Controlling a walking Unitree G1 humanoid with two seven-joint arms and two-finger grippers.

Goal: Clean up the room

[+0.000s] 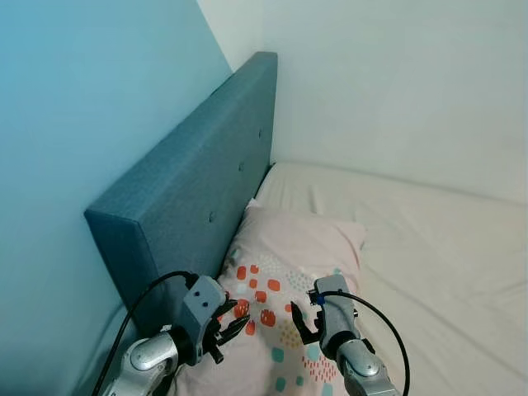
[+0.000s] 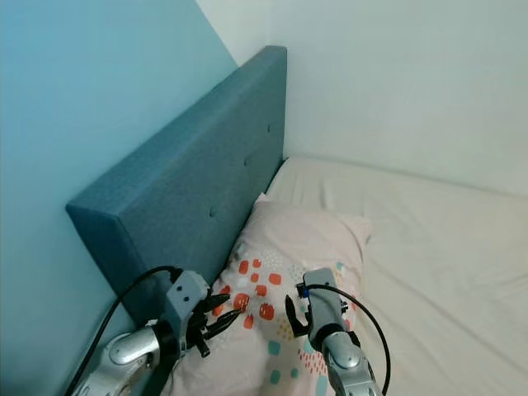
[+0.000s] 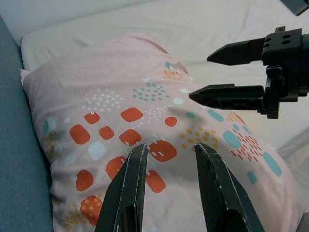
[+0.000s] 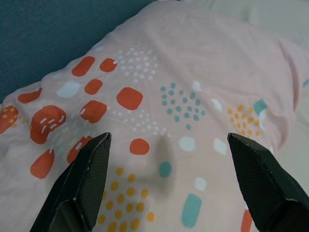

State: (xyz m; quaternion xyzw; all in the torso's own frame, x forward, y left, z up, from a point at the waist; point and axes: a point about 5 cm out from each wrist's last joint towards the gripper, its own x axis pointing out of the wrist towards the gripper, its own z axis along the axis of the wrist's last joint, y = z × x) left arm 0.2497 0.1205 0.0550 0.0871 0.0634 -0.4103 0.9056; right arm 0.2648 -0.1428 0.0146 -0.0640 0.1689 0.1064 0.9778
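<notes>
Hovering over the pillow [image 1: 290,272], both grippers w/ nothing held. Pillow lies on the bed [image 1: 445,247], pale pink w/ orange and teal patches, one long side touching the blue headboard [image 1: 206,186]. Its long axis runs along the headboard, away from the robot.

Left gripper [image 1: 235,318] sits near the headboard-side edge, jaws spread a little. Right gripper [image 1: 302,322] is more toward the pillow's middle, jaws spread wide. In the left wrist view the right gripper's fingers [image 3: 231,94] point across toward the left one, so the two face each other w/ fabric below and between.

Judgement: pillow is directly under both; left arm is nearer the headboard edge, right nearer the open bed side.

Near end of the pillow is cut off at the frame bottom; neither fingertip touches the fabric.
</notes>
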